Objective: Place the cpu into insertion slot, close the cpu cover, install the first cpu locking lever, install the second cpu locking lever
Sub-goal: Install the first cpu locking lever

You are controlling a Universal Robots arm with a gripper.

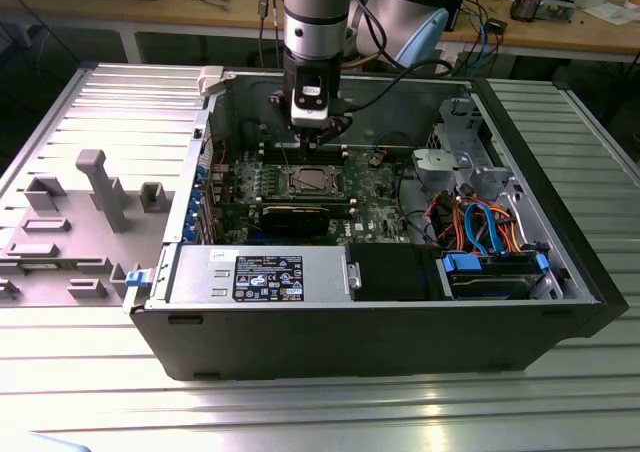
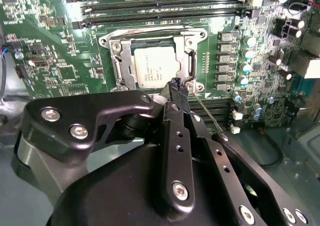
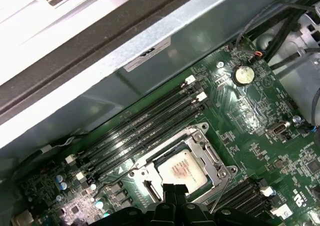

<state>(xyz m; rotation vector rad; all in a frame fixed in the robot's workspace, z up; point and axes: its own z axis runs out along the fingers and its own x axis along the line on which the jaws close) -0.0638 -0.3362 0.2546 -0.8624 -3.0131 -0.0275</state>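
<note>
Cpu (image 2: 156, 68): one, seated in insertion slot (image 2: 111, 45) on green board (image 2: 60, 73), under single cpu cover (image 2: 125, 68), lying flat. Gripper (image 2: 178, 87) at socket corner, fingers (image 2: 174, 86) pressed together. One thin lever rod (image 2: 206, 112) beside tips, contact unclear.

Silver-grey arm (image 1: 315, 12), black end effector (image 2: 179, 88) with silver screw heads (image 2: 79, 131).

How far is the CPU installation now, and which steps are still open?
Done: the cpu lies in the insertion slot, and the cpu cover looks folded flat over it. In hand: the gripper, fingers together, sits at the slot's corner beside a thin locking lever. Left: that lever juts away from the slot, seemingly unlatched; the other lever I cannot judge.
</note>
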